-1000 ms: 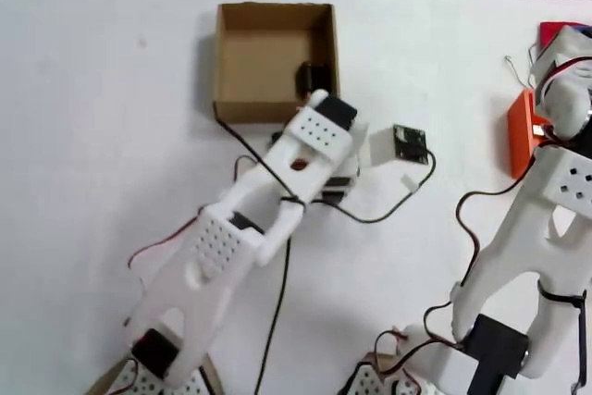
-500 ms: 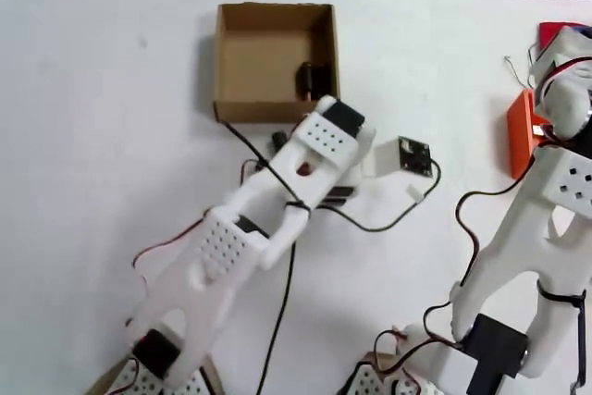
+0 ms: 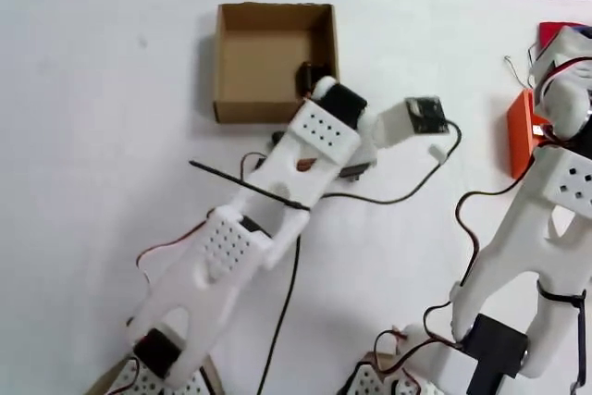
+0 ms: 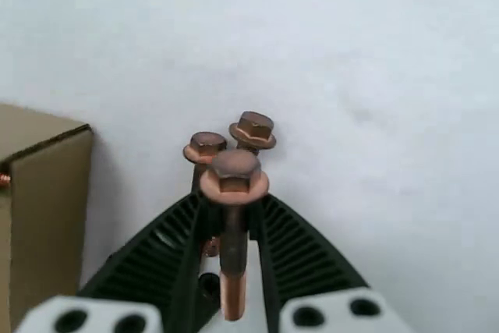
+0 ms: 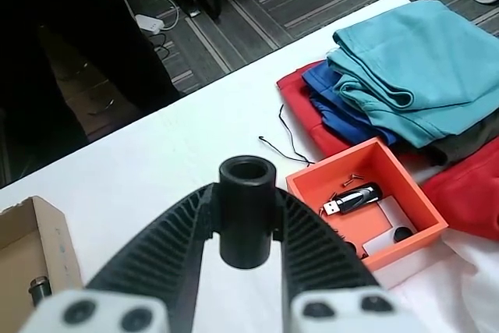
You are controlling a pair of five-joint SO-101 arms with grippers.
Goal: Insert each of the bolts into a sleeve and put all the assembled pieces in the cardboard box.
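In the left wrist view my left gripper [image 4: 232,199] is shut on a copper bolt [image 4: 234,181], held lengthwise between the black fingers with its hex head at the tips. Two more copper bolts [image 4: 207,147] [image 4: 252,130] stand on the white table just beyond it. The cardboard box [image 3: 222,62] lies beside the left arm [image 3: 319,131], with a dark piece [image 3: 310,76] inside at its right wall. My right gripper [image 5: 248,193] is shut on an upright black sleeve [image 5: 248,228], its hole facing up. The right arm [image 3: 555,191] stands at the table's right side.
An orange tray [image 5: 366,200] with a USB stick and small parts sits near the right arm, next to folded red and teal clothes [image 5: 405,76]. Black and red cables [image 3: 407,187] trail across the table's middle. The table's far edge is close behind the box.
The left arm's wrist has swung a little to the right beside the box, and its camera and cable moved up and right with it. The right arm has stayed still.
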